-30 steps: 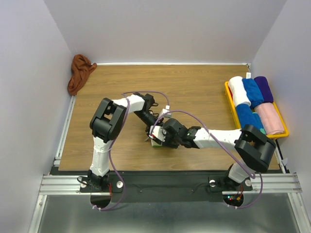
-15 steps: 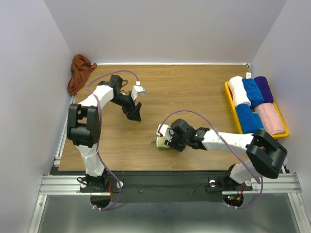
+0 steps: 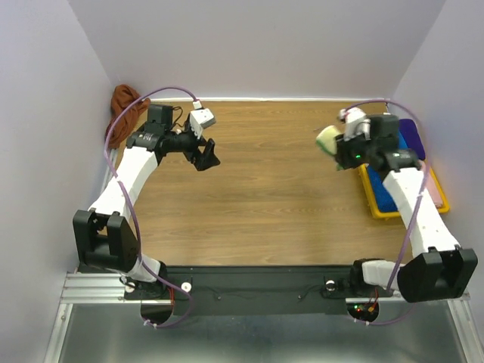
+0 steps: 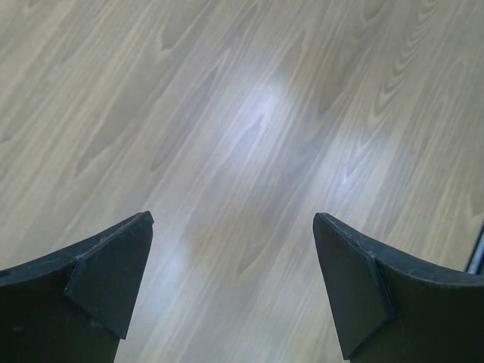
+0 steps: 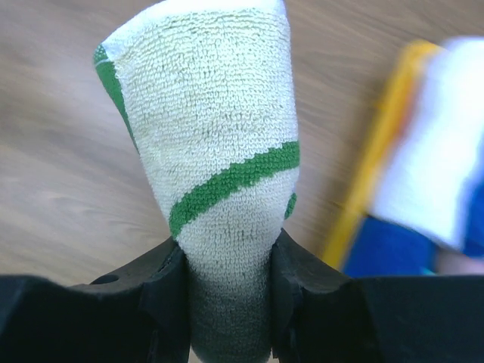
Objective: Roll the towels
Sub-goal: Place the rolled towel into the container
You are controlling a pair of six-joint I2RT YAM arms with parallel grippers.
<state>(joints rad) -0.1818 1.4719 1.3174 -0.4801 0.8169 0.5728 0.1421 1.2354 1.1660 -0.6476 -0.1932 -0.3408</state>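
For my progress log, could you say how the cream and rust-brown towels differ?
The cream towel is rolled; the rust-brown towel lies crumpled. The right gripper clamps the cream towel; the rust-brown towel sits untouched at the table's far-left corner. The cream towel has green stripes; the rust-brown towel is plain. Both are outside the yellow tray.

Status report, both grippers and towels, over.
Left gripper open, empty. Right gripper shut on rolled cream green-striped towel near yellow tray. Rust-brown towel bunched far-left. Nothing blocking.
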